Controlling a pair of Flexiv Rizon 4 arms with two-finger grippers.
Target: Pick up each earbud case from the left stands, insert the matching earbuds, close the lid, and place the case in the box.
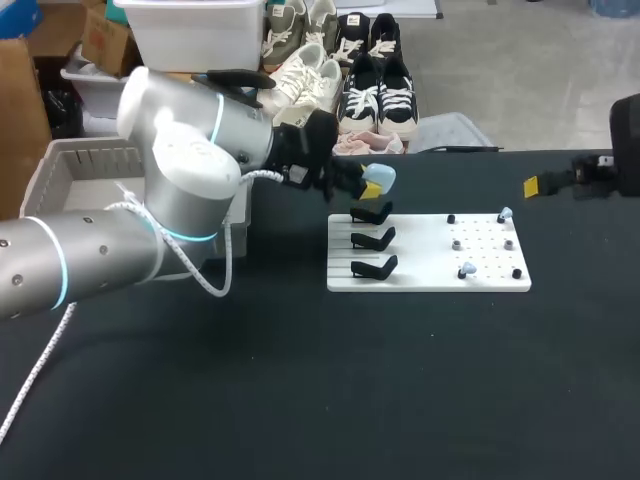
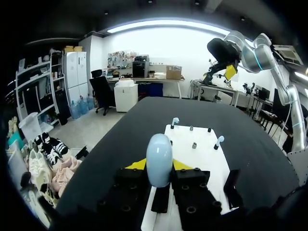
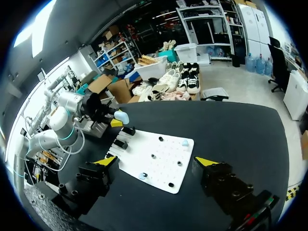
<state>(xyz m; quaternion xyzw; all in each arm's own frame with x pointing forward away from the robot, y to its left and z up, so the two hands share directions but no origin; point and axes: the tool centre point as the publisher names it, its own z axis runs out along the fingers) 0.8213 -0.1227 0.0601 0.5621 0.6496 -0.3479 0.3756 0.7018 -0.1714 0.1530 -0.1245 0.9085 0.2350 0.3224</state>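
- Bench point(image 1: 300, 400): black top carrying a white board point(image 1: 430, 282). A grey box point(image 1: 60, 170) sits at the bench's left rear.
- Board: three black stands point(image 1: 372, 239) on its left part, and two pale blue earbuds point(image 1: 465, 270) on pegs at its right.
- Left claw point(image 2: 159, 165): pinching the pale blue earbud case point(image 2: 159, 154) from both sides, in the air above the rearmost stand.
- Case long axis: in line with the fingers, rounded end pointing ahead past the yellow tips.
- Right claw point(image 3: 157, 162): spread wide, at the bench's right rear.
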